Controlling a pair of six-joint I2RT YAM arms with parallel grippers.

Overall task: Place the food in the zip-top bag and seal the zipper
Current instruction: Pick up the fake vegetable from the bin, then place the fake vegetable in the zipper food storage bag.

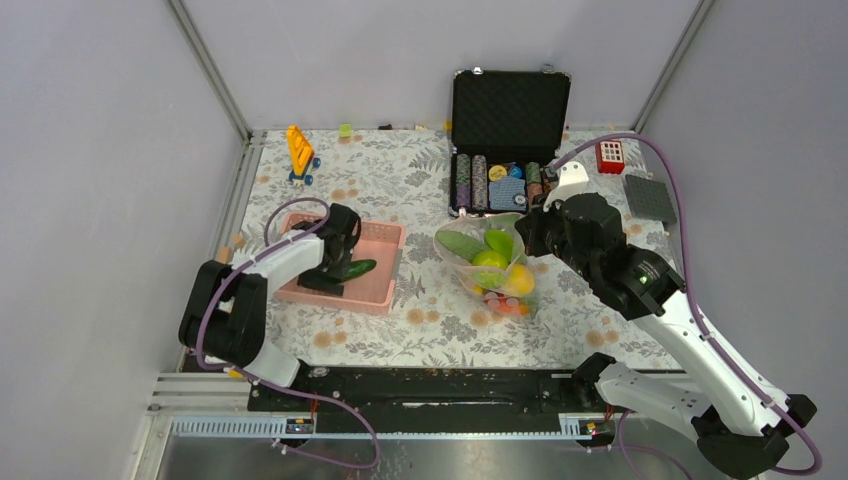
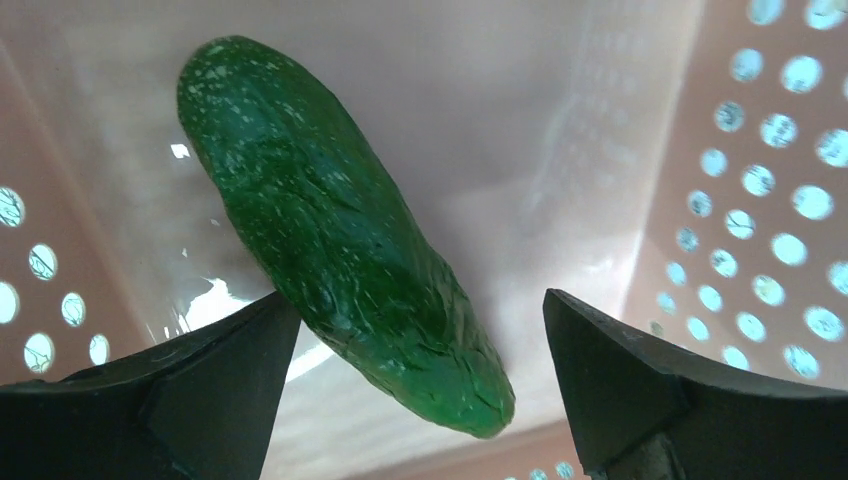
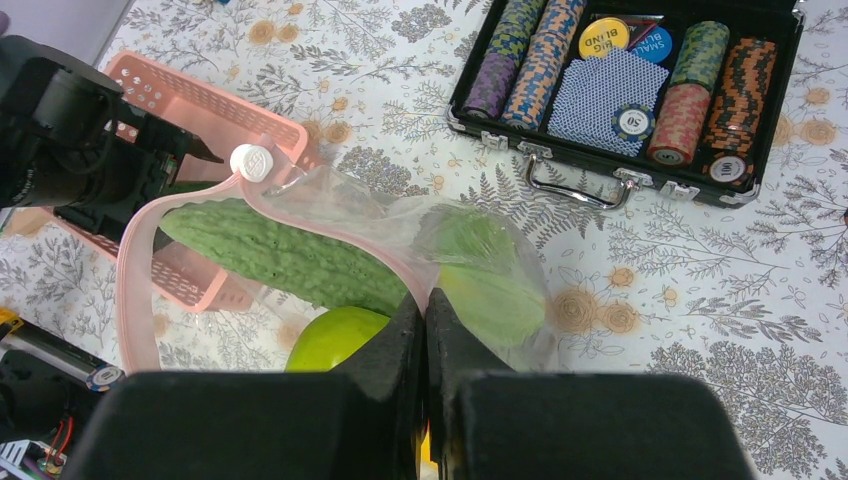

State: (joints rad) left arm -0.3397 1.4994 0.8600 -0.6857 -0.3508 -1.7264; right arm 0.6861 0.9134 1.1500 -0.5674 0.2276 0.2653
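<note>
Nearest the arm bases, on the floral tablecloth point(image 1: 400, 330), the left gripper point(image 2: 420, 300) hung inside the pink basket point(image 1: 385, 262), its black wedge-shaped fingers spread wide and released on either side of the cucumber point(image 2: 340, 230). That piece was dark green, glossy and pale-speckled, and lay slantwise on the smooth basket floor between walls pierced with round holes. Whether the left-hand finger touched its flank could not be told. Just to the right of the basket lay the zip-top bag point(image 1: 490, 265), a soft, crinkled clear film. The right gripper point(image 3: 425, 305) was clenched on its mouth, fingers pressed together where the pale-pink zipper point(image 3: 135, 260) met them. The strip looped open toward a round white slider point(image 3: 251, 161). Through the film showed a long, bumpy pale green piece point(image 3: 290, 255), a smooth lime-green round fruit point(image 3: 335, 340), partly hidden behind the fingers, and a yellow citrus point(image 1: 520, 278). Something red-orange point(image 1: 505, 303) at the bag's near end was too small to make out. Farther back stood an open black hard case point(image 1: 510, 100) holding rows of striped poker chips point(image 3: 530, 60) and a blue-patterned card deck point(image 3: 610, 100).
</note>
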